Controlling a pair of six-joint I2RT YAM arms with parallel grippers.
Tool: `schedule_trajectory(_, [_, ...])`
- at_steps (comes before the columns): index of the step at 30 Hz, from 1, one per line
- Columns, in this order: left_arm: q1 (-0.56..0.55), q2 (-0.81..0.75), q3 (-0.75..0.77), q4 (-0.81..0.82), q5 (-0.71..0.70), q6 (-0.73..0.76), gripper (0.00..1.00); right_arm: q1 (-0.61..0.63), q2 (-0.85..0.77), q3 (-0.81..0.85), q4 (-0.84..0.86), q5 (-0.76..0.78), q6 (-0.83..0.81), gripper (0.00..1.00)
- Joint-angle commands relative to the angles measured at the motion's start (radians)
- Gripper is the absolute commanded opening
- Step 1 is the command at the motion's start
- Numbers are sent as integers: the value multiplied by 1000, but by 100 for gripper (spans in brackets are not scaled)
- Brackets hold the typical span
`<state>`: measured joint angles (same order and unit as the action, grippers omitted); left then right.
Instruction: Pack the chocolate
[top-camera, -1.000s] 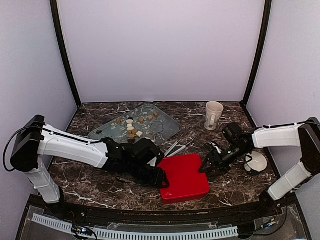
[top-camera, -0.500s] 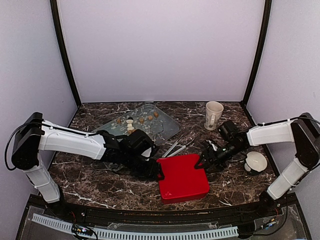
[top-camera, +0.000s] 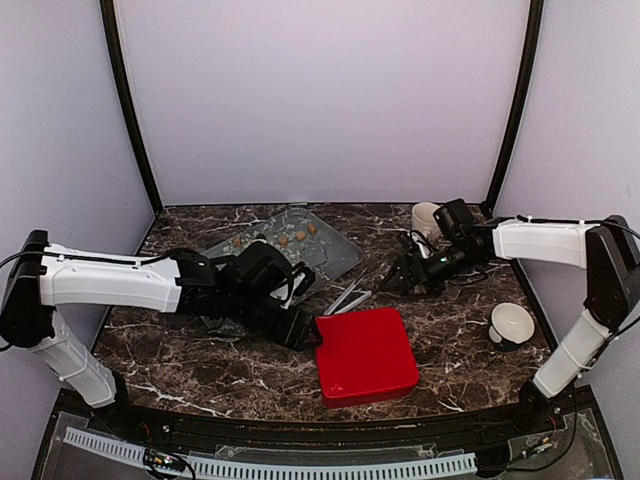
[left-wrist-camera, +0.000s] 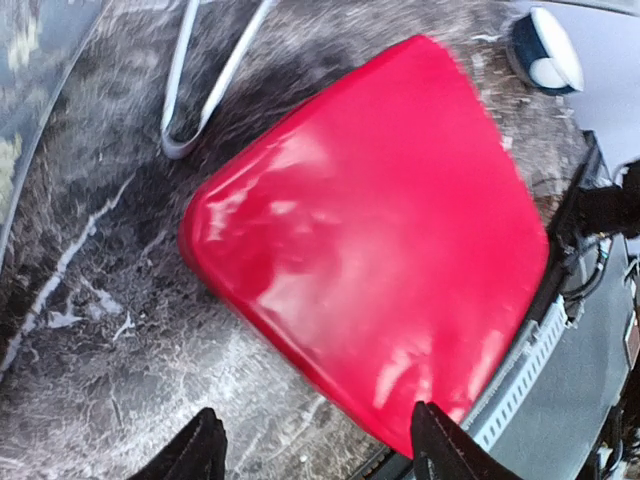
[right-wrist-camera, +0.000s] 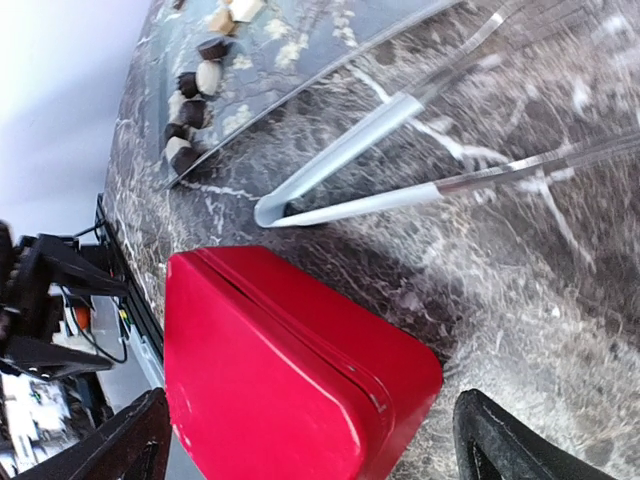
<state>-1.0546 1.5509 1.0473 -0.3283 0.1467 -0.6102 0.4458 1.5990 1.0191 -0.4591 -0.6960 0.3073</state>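
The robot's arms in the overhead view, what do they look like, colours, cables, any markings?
Both match. The left arm and right arm have smooth white shell links with black joints and a thin black cable along the top. The left end effector and right end effector are all black, each with two plain dark fingers. No markings are readable.

We locate the closed box (top-camera: 366, 355) near the front edge of the table (top-camera: 180, 370). From the box, the tongs (top-camera: 348, 297) lie just beyond at 12 o'clock. The tray (top-camera: 335, 255) at 11 o'clock carries the chocolate (top-camera: 283, 240). The mug (top-camera: 424, 214) stands at 1 o'clock, and the small bowl (top-camera: 512, 322) at 3 o'clock.
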Motion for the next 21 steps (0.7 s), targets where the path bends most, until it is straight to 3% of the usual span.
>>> schedule_trajectory(1, [-86, -122, -19, -60, -96, 160, 65, 24, 16, 101, -85, -23, -190, 99])
schedule_trajectory(8, [-132, -290, -211, 77, -73, 119, 64, 142, 98, 196, -193, 40, -352, 99])
schedule_trajectory(11, [-191, -320, -240, 102, -130, 160, 65, 180, 127, 207, -212, 108, -401, 99])
schedule_trajectory(16, [-336, -247, -178, 81, -303, 310, 65, 184, 161, 238, -233, 122, -430, 99])
schedule_trajectory(21, [-422, -42, -28, 80, -433, 515, 68, 183, 189, 255, -245, 95, -451, 97])
